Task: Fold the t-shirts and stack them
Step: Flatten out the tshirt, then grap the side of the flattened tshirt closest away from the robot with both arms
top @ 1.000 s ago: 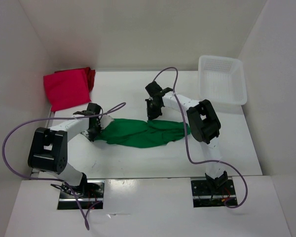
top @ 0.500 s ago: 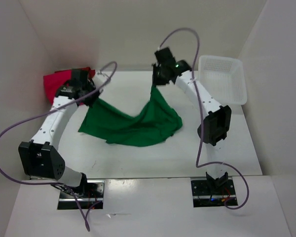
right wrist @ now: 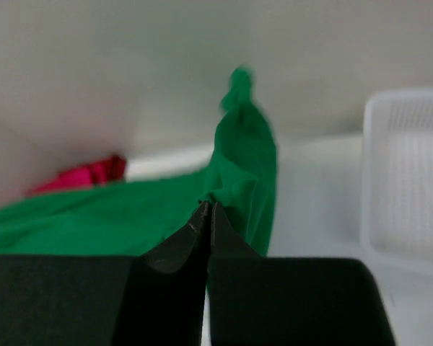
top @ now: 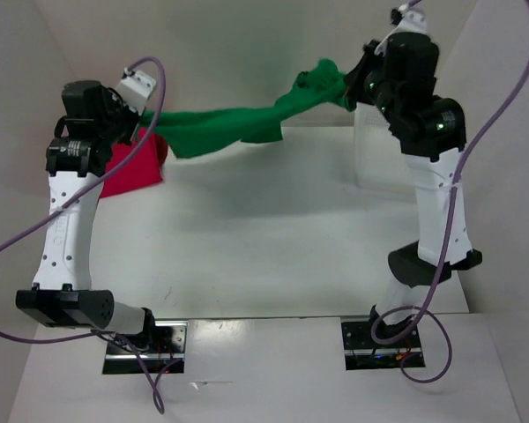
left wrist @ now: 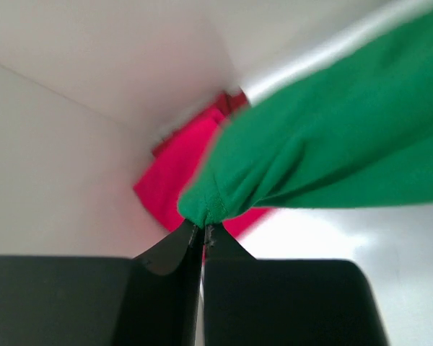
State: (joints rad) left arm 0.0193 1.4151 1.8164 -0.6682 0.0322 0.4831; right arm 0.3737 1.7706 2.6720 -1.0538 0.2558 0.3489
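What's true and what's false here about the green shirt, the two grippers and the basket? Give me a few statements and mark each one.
1. The green t-shirt hangs stretched in the air between the two grippers. True.
2. The left gripper is open and holds nothing. False: it is shut on a bunched end of the green t-shirt.
3. The right gripper is shut on the green t-shirt. True.
4. The crimson t-shirt lies inside the white basket. False: it lies on the table in the far left corner, while the basket stands on the right side.
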